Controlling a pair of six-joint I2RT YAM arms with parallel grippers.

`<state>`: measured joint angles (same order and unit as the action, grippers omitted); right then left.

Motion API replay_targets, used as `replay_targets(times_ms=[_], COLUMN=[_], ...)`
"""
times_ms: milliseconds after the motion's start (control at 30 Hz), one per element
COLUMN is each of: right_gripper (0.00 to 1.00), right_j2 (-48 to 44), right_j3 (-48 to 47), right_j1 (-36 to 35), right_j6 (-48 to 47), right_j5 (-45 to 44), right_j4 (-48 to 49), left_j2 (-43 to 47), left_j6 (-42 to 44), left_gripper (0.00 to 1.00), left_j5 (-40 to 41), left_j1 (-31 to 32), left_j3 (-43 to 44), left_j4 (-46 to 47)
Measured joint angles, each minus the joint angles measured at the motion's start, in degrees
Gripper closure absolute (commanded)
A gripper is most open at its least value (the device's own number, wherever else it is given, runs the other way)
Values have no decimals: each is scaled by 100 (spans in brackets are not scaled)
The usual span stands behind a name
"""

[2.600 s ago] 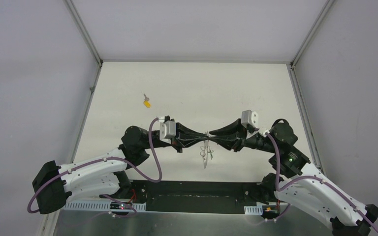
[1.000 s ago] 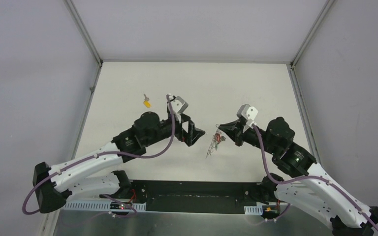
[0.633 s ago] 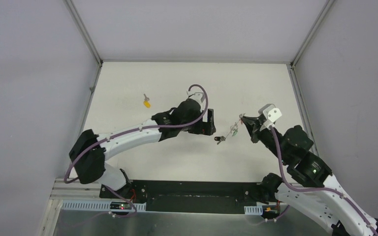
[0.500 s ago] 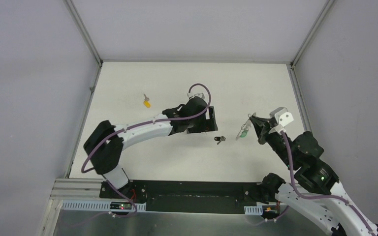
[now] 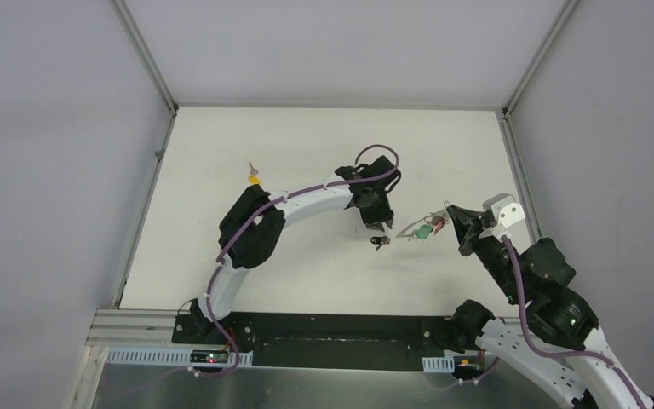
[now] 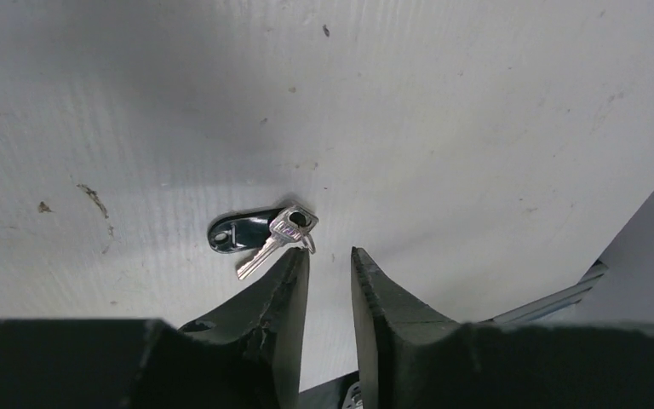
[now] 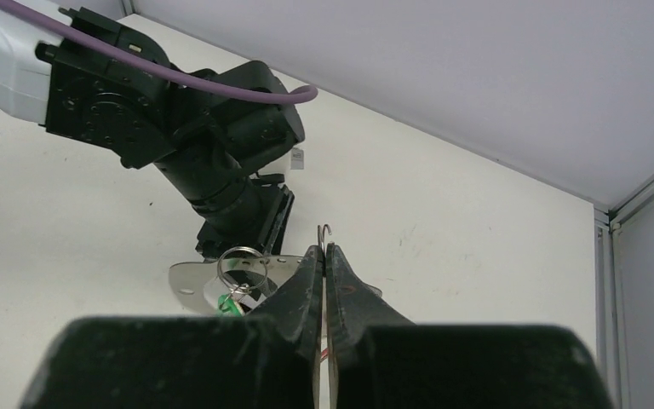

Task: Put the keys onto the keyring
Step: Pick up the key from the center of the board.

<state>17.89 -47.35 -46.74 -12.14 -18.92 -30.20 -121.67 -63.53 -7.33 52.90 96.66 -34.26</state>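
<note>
Just behind black-tag key (image 6: 260, 234), left gripper (image 6: 328, 256) held parted, nearest | key laid slantwise, left of fingertips | keyring (image 7: 327, 230) clenched by right gripper (image 7: 324, 251)

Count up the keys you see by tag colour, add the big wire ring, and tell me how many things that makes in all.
Black-tag key: 1
Yellow-tag key: 1
Green-tag key: 1
Red-tag key: 1
Keyring: 1
Total: 5
</note>
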Motion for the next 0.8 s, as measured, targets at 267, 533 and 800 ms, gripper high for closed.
replay_targets(times_ms=[267,533,800], right_gripper=[100,100,100], right_j2=[-101,-151,-151], right_j3=[0,0,0], right_j1=[0,0,0], right_j6=[2,2,2], right_j5=[-101,-144,-142], right_j4=[-83,-101,-103], left_j2=[-638,-852,-944], left_j6=[-66,-103,-96], left_gripper=[67,69,64], left_j5=[249,249,249], left_j1=[186,223,234], left_j3=[929,1034,1209], left_j4=[-1145,-1480,-1543])
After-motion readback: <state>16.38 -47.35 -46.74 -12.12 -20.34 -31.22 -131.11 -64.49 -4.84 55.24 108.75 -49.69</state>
